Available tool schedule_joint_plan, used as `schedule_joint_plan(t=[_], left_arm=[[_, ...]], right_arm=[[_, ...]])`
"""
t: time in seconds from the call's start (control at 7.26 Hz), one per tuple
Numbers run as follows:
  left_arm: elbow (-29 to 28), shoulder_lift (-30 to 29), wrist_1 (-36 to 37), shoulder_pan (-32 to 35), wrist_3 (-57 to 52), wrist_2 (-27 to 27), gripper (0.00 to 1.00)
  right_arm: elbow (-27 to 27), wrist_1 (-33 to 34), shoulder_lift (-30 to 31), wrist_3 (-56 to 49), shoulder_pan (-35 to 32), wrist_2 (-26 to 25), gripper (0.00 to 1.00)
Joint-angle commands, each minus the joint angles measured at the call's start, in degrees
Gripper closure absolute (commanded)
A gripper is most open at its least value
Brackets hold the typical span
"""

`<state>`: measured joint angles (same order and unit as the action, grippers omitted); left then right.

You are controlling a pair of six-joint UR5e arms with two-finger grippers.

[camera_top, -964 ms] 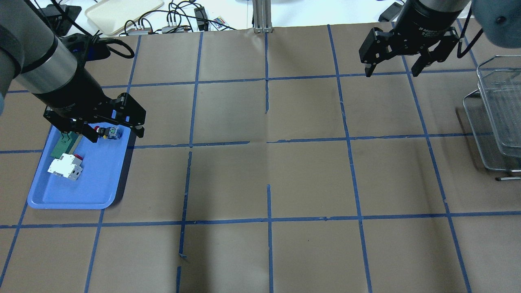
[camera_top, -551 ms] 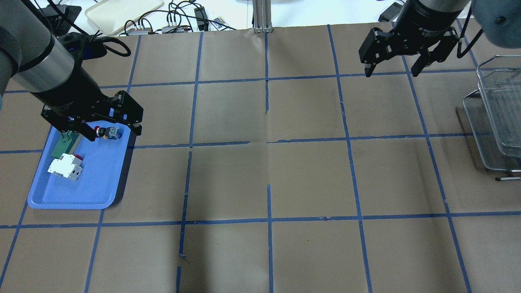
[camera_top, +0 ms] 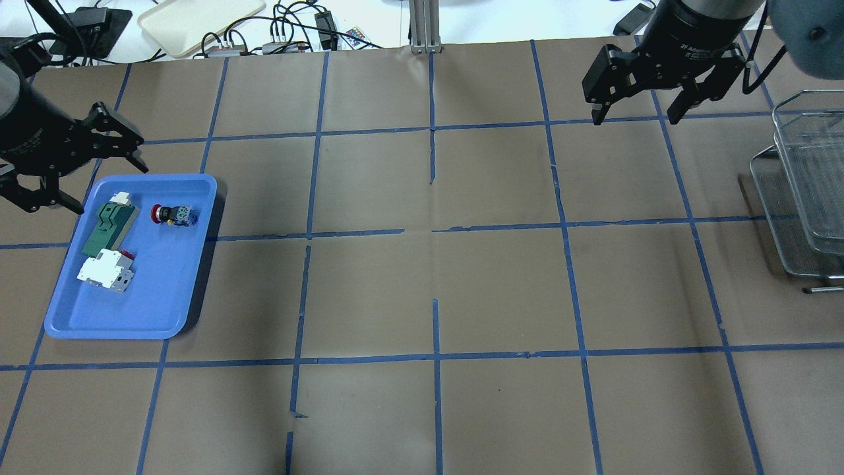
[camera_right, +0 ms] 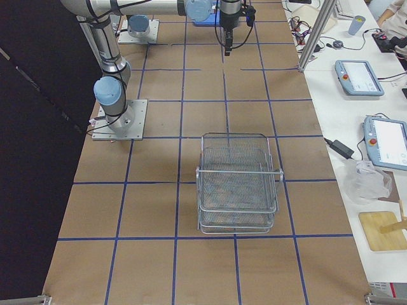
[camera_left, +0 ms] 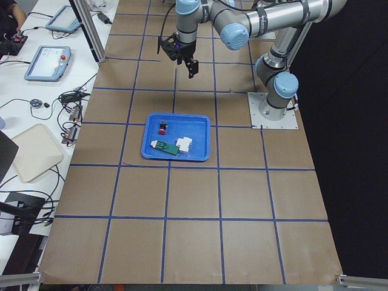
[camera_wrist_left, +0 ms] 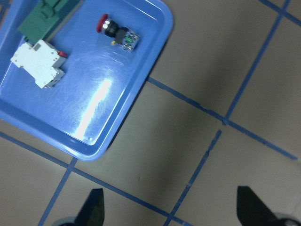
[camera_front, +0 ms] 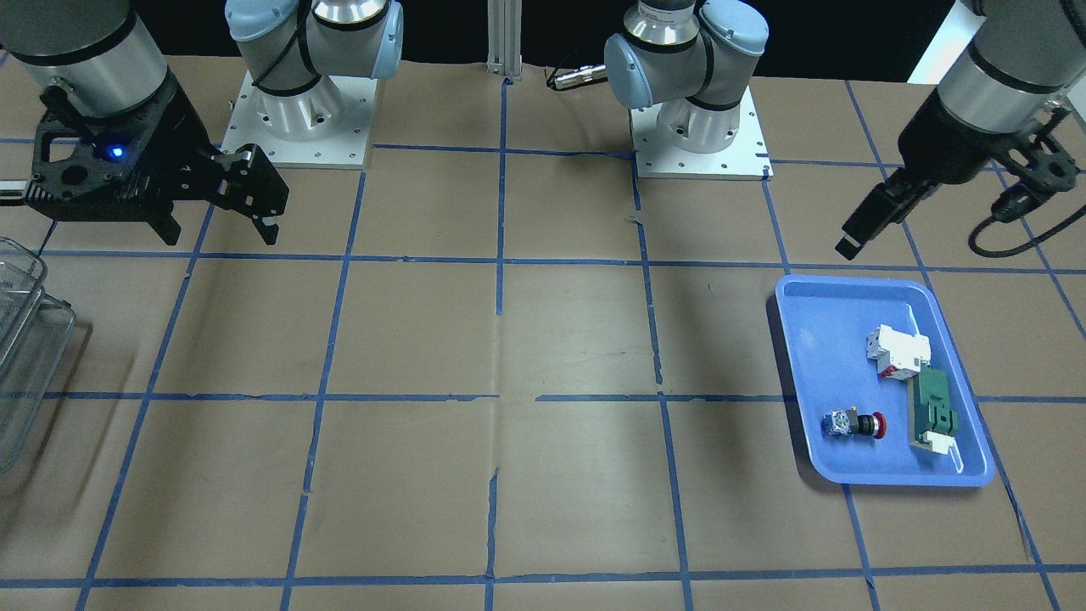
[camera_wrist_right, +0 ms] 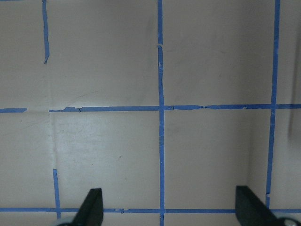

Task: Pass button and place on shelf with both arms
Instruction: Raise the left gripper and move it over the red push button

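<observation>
1. We see that the left gripper point(camera_top: 112, 189) has drawn back from over the button point(camera_top: 173, 215) to the blue tray's point(camera_top: 158, 297) far left corner, jaws spread wide and holding nothing.
2. The table point(camera_top: 501, 284), brown paper under a blue tape grid, stretches wide between tray and shelf point(camera_top: 791, 218).
3. The shelf stands at the right edge.
4. The right gripper point(camera_top: 634, 119) hangs near it, spread and unladen.
5. The button lies on its side in the tray, apart from both grippers.

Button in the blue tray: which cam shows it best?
Left wrist-mounted: button largest, red head and blue-white end clear. Front-facing and overhead show it small; exterior left a speck; the others miss it.
</observation>
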<state>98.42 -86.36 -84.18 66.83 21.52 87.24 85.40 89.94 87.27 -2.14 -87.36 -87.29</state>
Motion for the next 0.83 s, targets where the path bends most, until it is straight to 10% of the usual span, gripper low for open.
schedule_joint_plan(t=[0.0,0.28,0.69], left_arm=[[-0.15,-4.67,0.51,-8.17,15.1,-5.1,0.0],[-0.94,-11.51,0.77,-14.51,19.4,-14.96,0.0],[-2.44,-20.83,8.14,-14.8,24.78,-15.25,0.02]], right_arm=[[0.03,-0.99,1.14,0.46,0.0,-0.68,0.0],[0.38,-1.6,2.03,0.38,-0.09,-4.79,0.0],[0.38,-1.7,1.77,0.64,-0.09,-3.06,0.0]])
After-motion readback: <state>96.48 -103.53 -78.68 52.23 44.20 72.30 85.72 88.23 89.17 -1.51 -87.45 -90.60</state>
